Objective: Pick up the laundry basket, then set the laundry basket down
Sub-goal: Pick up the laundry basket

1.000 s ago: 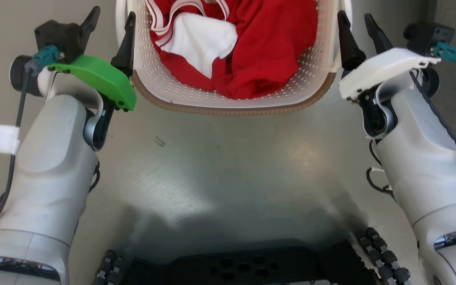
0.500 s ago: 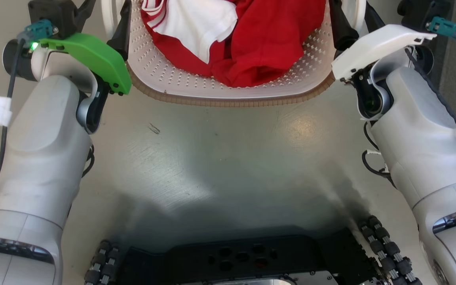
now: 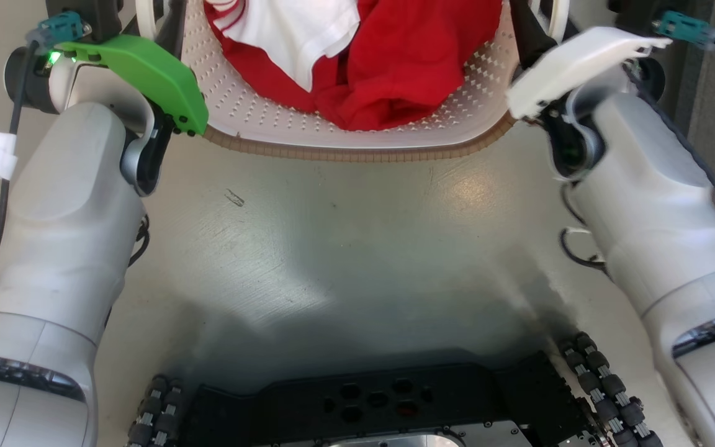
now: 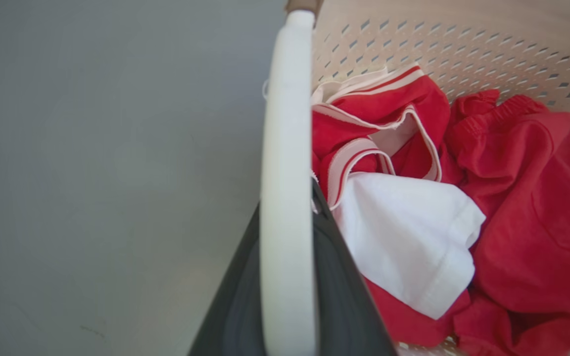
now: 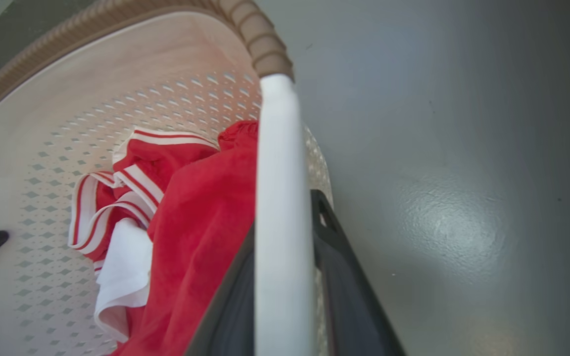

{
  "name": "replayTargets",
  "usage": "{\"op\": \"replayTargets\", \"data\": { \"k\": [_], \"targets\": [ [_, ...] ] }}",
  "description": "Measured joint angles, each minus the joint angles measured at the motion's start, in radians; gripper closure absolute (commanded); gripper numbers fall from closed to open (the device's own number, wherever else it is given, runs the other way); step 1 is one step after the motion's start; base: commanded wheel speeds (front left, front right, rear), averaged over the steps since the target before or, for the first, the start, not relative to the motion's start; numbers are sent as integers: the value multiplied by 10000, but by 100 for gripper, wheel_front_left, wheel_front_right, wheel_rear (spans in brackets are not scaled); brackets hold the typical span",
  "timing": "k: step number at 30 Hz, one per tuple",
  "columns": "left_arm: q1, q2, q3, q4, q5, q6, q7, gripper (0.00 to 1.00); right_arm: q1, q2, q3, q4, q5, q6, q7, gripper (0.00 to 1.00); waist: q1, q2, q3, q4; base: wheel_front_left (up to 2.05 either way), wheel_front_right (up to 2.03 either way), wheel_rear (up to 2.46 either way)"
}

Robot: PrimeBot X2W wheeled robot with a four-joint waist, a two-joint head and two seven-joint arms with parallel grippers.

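Laundry basket grasp check, both arms. Left gripper: its two dark fingers are flanking the white left handle and appear to be pressing on it from both sides, so I am logging it as pinching the handle. Right gripper: same picture, fingers lying tight against either side of the right handle, pinching it as far as the wrist view is showing. In the head view both forearms are reaching forward, one at each short side of the laundry basket, which is showing straight ahead of the robot at the top of the view, beyond its dark base.

Inside, a red garment with white-striped trim is lying bunched together with a white cloth.

Grey floor is showing past both handles and in front of the near brown rim. Whether the bottom is resting on the floor or is clear of it, I cannot tell; the underside is hidden.

Progress, judged: approach and grasp are looking done on both sides. The lift is either just starting or about to start. Carrying level, lowering and letting go of both handles are all remaining.
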Motion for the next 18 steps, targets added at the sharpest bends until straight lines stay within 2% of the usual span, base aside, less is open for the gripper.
{"op": "replayTargets", "data": {
  "k": [2,18],
  "targets": [
    [-84,-38,-84,92,-136,23,-4,100,-56,117,44,15,105,-192,-31,100,1,0,-7,-3,0,0,0],
    [105,-211,-621,640,-880,25,-316,100,8,50,387,290,213,-255,-42,100,0,0,-898,-45,0,0,0]
  ]
}}
